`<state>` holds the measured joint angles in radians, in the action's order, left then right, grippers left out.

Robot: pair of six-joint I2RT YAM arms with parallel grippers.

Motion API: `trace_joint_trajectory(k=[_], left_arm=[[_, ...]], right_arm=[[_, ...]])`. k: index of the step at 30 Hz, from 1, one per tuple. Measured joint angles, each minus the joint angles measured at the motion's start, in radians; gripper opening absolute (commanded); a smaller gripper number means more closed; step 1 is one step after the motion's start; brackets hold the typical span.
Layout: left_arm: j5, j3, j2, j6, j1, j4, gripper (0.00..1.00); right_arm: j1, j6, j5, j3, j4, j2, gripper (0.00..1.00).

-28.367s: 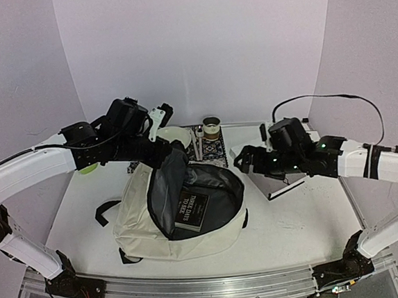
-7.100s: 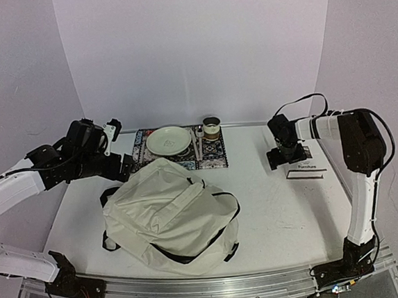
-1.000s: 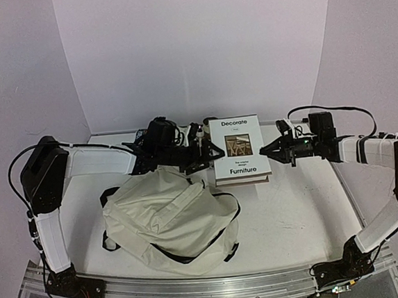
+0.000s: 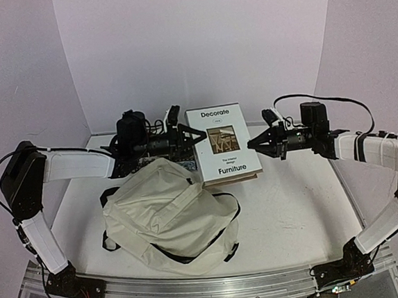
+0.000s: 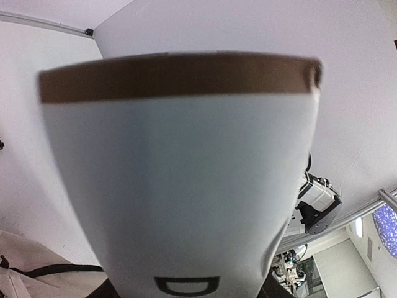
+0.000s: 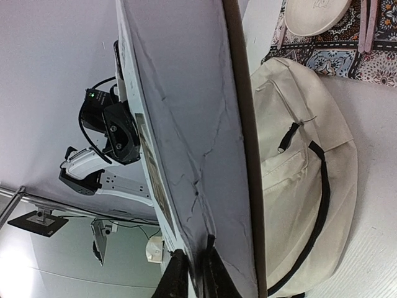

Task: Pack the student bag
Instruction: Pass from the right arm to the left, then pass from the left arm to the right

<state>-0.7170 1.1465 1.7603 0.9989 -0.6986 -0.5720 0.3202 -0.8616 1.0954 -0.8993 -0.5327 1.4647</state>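
A white book (image 4: 221, 143) titled "Decorate Furniture" hangs in the air, held up by both grippers behind the student bag (image 4: 166, 214). The bag is a cream backpack with black trim that lies closed on the table. My left gripper (image 4: 194, 137) holds the book's left edge. In the left wrist view the cover (image 5: 180, 186) fills the space between the jaws, and the bag's corner (image 5: 25, 267) shows at the lower left. My right gripper (image 4: 253, 144) pinches the right edge. In the right wrist view its fingers (image 6: 177, 273) clamp the book (image 6: 186, 124) beside the bag (image 6: 291, 167).
A cream plate (image 6: 313, 12) sits on a patterned mat (image 6: 347, 53) at the back of the table, behind the bag. The left arm reaches across the back left, over the mat. White walls close in the table at the back and both sides.
The book has moved left and a little toward the back. The left gripper has moved along with the book's left edge. The right gripper's jaws have eased slightly while still on the book.
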Motion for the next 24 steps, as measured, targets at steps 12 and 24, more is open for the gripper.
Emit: trace_joint_trajectory(k=[12, 24], left_arm=[[0.117, -0.099, -0.088, 0.048, 0.009, -0.024, 0.33], [0.364, -0.218, -0.179, 0.141, 0.009, -0.071, 0.28]], right_arm=[[0.03, -0.016, -0.149, 0.038, -0.021, -0.092, 0.9], [0.218, -0.109, -0.509, 0.227, -0.136, -0.248, 0.98]])
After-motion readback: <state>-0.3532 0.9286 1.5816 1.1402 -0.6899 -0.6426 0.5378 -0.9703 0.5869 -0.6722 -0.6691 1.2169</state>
